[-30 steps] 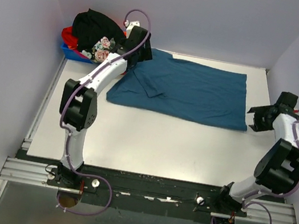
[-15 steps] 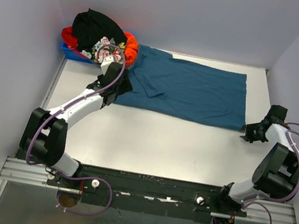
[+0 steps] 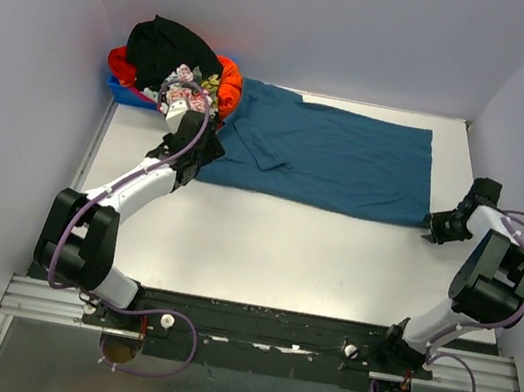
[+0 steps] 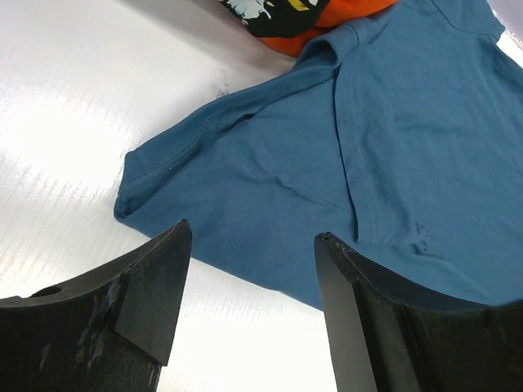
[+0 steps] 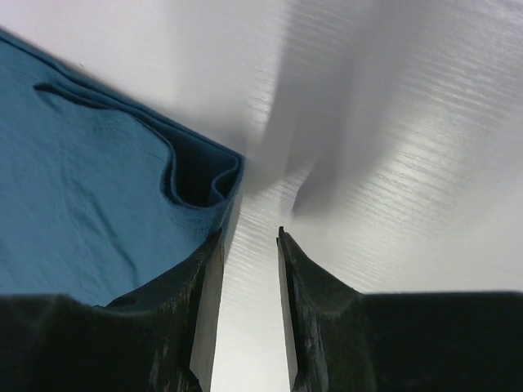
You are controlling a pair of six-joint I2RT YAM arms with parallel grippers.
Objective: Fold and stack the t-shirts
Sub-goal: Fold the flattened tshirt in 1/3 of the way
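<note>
A dark teal-blue t-shirt (image 3: 340, 159) lies spread flat across the far half of the white table (image 3: 283, 251). My left gripper (image 3: 198, 154) hangs low at the shirt's near-left corner. In the left wrist view it (image 4: 253, 233) is open, with the teal hem (image 4: 245, 269) and bare table between its jaws. My right gripper (image 3: 436, 228) is down at the near-right corner. In the right wrist view it (image 5: 249, 233) is open only a narrow gap with bare table inside, and its left finger (image 5: 200, 278) rests against the folded corner (image 5: 196, 175) of the shirt. Nothing is held.
A small blue bin (image 3: 130, 92) at the far left corner holds a heap of shirts: black (image 3: 167, 42), orange-red (image 3: 227, 80) and flowered (image 3: 184, 76). The heap's edge touches the teal shirt's far-left part. Grey walls close in on the left, right and back.
My left arm has swung from the shirt's far-left end by the bin down to its near-left corner. My right gripper has dropped to the near-right corner and narrowed its jaws.
</note>
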